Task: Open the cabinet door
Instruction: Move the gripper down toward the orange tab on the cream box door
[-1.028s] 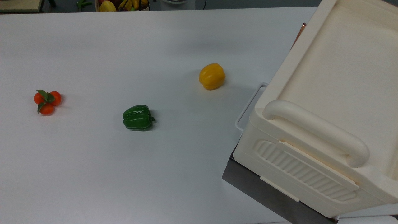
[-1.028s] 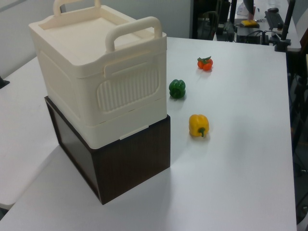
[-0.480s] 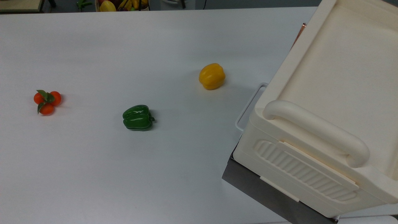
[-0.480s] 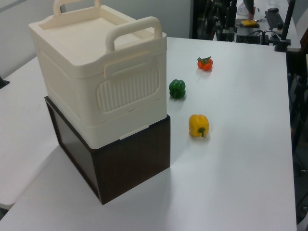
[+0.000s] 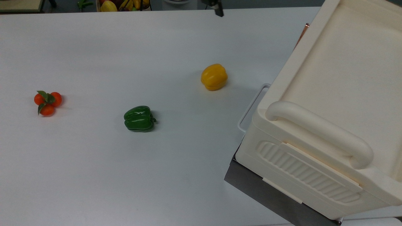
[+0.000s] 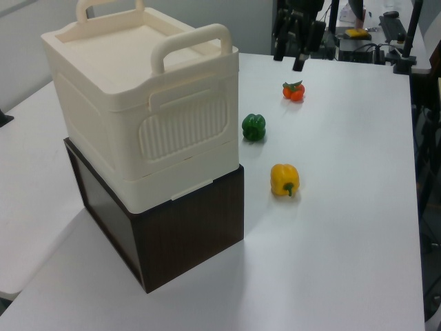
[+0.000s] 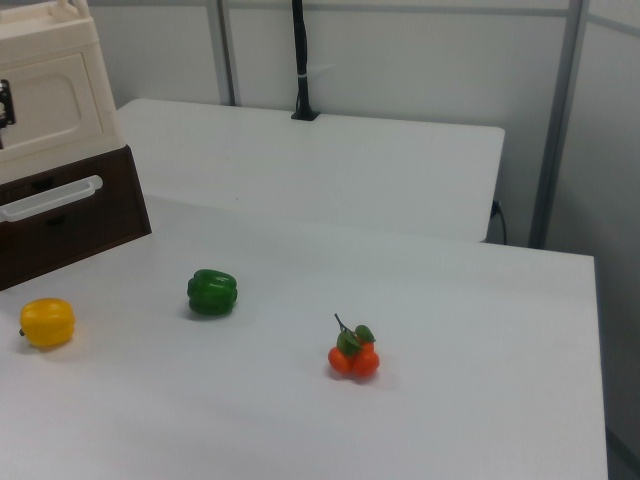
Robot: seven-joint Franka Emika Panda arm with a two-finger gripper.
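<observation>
While pincer [image 6: 298,49] hovers open, empty, above bench [image 6: 344,207] far edge: approach step. Cabinet door [image 7: 45,105] shut, at bench corner. Next: reach door's handle strip.

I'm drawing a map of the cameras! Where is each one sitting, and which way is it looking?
Top view: high over the table, looking down; cream cabinet at the top view's right; a dark robot part at the upper edge.
Left view: raised, beside the cabinet's ribbed side, looking along the table; the open pincer hangs at the far end.
Right view: lower, at the opposite end, facing the cabinet door.
All three share the green pepper and yellow pepper.
</observation>
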